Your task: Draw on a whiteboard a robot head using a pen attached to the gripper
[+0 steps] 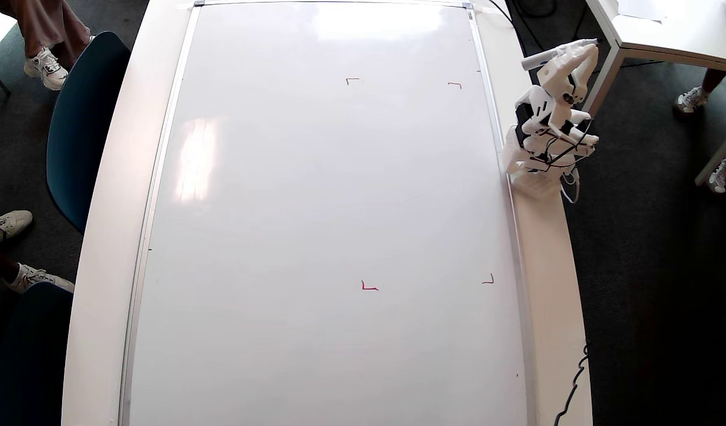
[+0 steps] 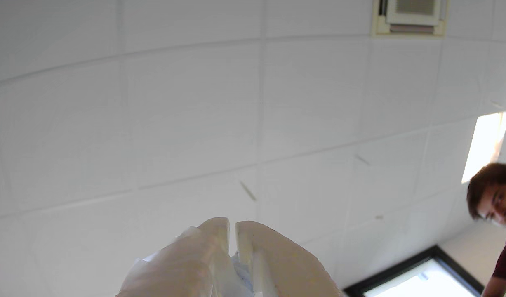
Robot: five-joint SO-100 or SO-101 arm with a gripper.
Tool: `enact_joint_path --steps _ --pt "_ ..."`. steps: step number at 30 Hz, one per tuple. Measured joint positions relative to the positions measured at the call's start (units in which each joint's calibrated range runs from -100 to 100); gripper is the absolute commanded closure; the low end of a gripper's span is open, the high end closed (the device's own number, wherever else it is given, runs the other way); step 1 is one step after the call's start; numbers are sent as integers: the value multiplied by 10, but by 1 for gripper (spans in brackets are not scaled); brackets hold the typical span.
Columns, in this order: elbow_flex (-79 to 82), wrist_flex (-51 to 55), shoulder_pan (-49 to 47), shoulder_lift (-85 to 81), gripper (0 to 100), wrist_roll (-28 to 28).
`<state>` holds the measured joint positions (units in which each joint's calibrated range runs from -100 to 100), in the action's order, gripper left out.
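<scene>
Blank whiteboard [image 1: 327, 195], end effector [image 1: 581, 47] with pen [image 1: 546, 58] folded beside it.

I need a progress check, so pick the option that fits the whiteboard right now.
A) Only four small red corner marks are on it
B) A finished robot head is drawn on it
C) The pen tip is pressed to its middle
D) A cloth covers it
A: the whiteboard carries only the red corner marks, and the hand with the pen sits off its right edge in the overhead view.
</scene>
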<state>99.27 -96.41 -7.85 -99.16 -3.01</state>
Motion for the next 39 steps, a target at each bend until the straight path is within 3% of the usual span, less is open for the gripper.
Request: enact_joint_path --steps 5,8,12,23,32,39 --pt "-23 6 0 0 99 0" --pt "-85 74 1 0 99 0" --pt "-200 246 3 0 99 0" --pt "-557 883 2 25 99 -2" --pt "-795 1162 -9 276 99 1" --pt "-983 1311 -54 432 99 1"
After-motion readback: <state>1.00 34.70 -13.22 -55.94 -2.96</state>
